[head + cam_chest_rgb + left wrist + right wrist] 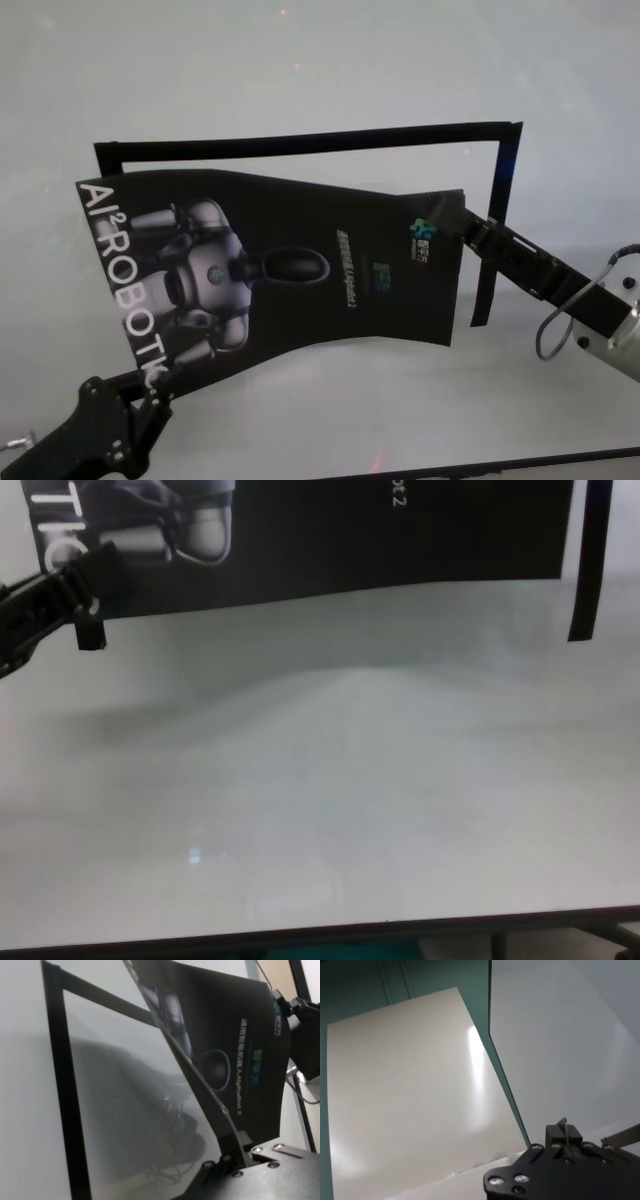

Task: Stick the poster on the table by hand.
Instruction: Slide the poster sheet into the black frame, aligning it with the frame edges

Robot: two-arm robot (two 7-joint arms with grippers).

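Poster (290,265) hangs between two pincers, lifted off the table (300,420). Left gripper (150,398), lower left of the head frame, is clenched on the sheet's near corner by the white lettering. Right gripper (462,224), right of centre, pinches the opposite edge beside the small logo. Holding opposite ends appears meant to keep the flexible sheet stretched; even so it sags and twists through the middle. Behind and beside it, a black tape outline (300,142) lies on the white surface, upper centre and right, probably marking the target spot. Judged state: sheet carried, not yet laid or pressed; alignment with the outline remains to be done.
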